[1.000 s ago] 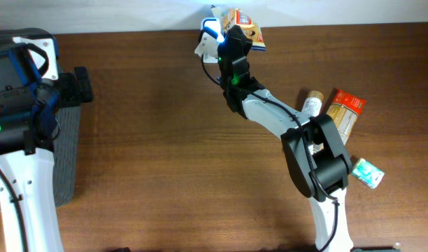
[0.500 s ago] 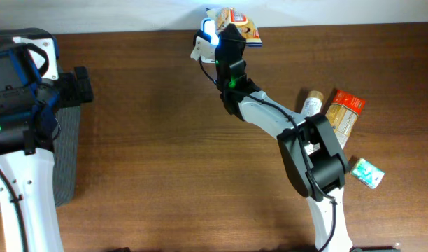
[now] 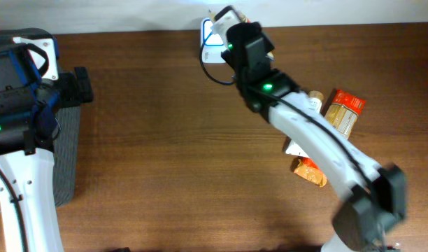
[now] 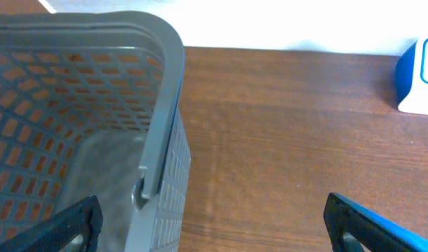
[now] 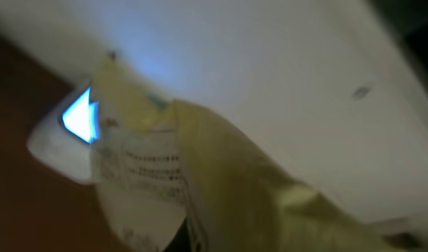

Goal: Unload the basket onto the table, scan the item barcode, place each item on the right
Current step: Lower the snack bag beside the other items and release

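My right gripper is shut on the item, a pale yellow packet, and holds it at the table's far edge right over the scanner, a white and blue box. The right wrist view is blurred: the packet fills the frame with a printed white panel turned toward the scanner's glowing blue light. The jaws themselves are hidden behind the packet. My left gripper stands open and empty at the far left, over the rim of the grey basket.
The basket lies along the left edge under my left arm. At the right lie an orange-red packet, a bottle and a small orange packet. The scanner also shows in the left wrist view.
My right arm has swung and stretched out, lifting the packet up from the scanner. A small orange packet near the arm's base now shows. The left arm has not moved.
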